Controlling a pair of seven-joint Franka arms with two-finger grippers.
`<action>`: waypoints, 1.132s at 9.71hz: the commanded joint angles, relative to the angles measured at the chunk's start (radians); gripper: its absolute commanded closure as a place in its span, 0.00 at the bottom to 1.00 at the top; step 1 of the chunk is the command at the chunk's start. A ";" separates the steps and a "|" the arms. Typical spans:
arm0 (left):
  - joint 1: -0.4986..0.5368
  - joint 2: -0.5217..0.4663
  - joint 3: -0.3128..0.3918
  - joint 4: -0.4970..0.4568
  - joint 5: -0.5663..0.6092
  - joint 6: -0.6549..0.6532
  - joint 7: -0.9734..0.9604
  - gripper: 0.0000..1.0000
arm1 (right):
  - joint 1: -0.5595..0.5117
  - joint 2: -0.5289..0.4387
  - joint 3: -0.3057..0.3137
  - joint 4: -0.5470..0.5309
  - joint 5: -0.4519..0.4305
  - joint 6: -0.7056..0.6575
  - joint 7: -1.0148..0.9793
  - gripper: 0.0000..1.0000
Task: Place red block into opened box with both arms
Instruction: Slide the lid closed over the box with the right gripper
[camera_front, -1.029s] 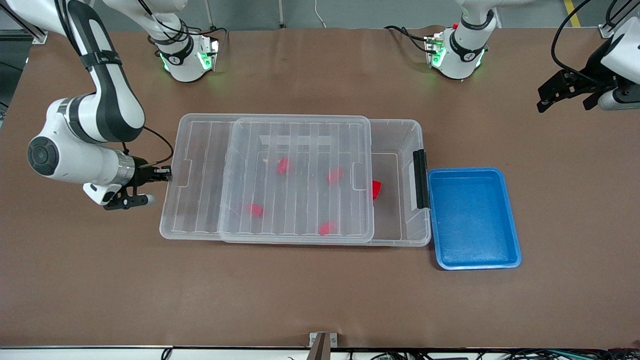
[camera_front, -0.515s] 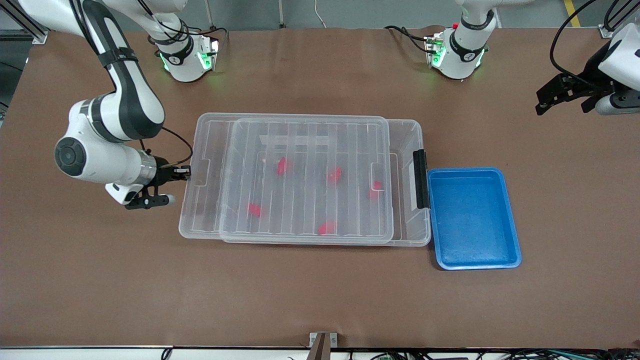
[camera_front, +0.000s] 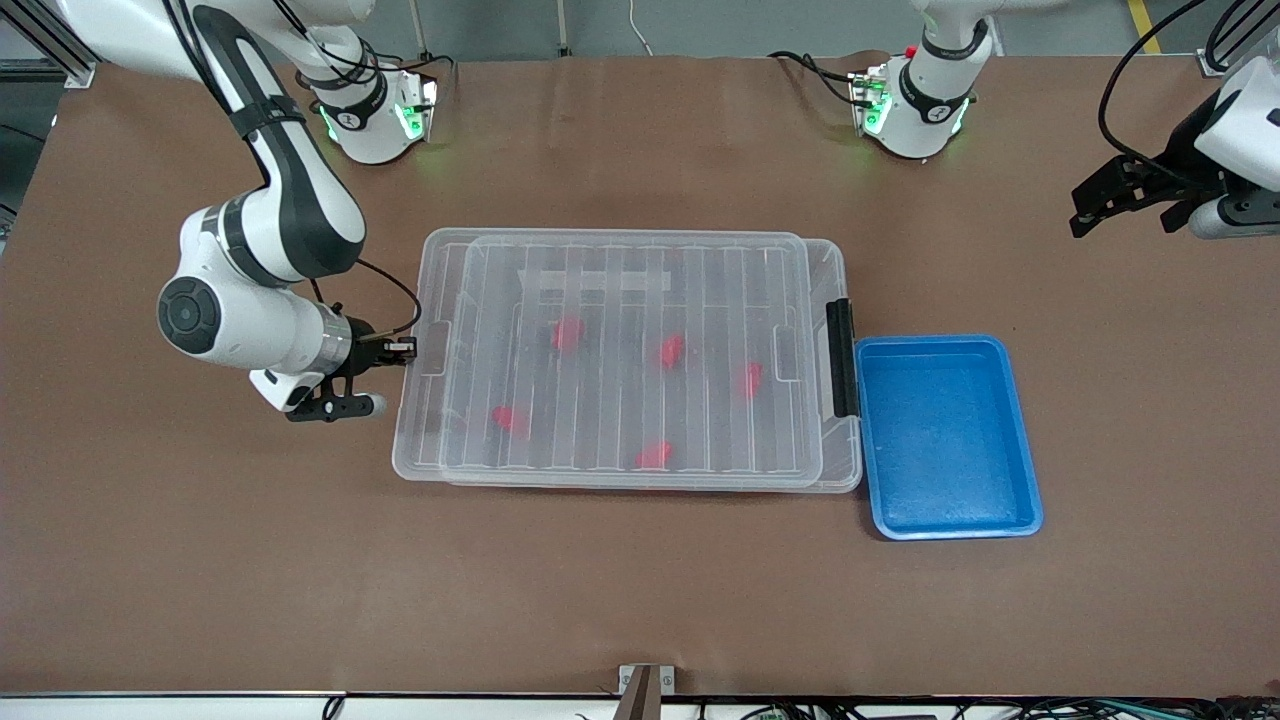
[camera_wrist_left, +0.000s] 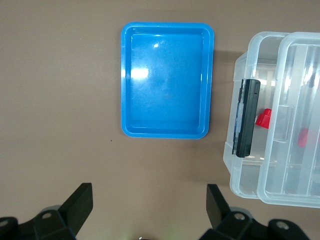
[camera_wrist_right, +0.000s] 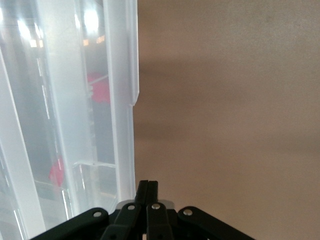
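In the front view we see the big see-through plastic box (camera_front: 640, 360) in the middle of the brown table (camera_front: 640, 600), with its ribbed clear lid (camera_front: 630, 300) lying over almost all of it. Five small red plastic blocks (camera_front: 668, 350) show through the lid, inside the box. Our right gripper (camera_front: 400, 350) is pinched shut at the lid's edge, at the right arm's end of the box. The empty blue plastic tray (camera_front: 950, 435) sits just beside the box's black clip (camera_front: 840, 358). In the left wrist view, our left gripper (camera_wrist_left: 150, 212) hangs wide open over bare table and waits. In the right wrist view, our shut fingers touch the clear edge. We think we are closing the lid; next we need to push it fully over.
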 joint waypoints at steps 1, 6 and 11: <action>-0.010 0.017 0.007 -0.011 -0.007 0.005 0.013 0.00 | -0.003 0.027 0.023 0.023 0.016 0.009 0.034 1.00; -0.011 0.018 0.007 -0.011 -0.009 0.009 0.013 0.00 | -0.002 0.033 0.031 0.025 0.016 0.025 0.037 1.00; -0.010 0.024 0.006 -0.011 -0.009 0.009 0.013 0.00 | -0.002 0.044 0.045 0.034 0.010 0.030 0.056 1.00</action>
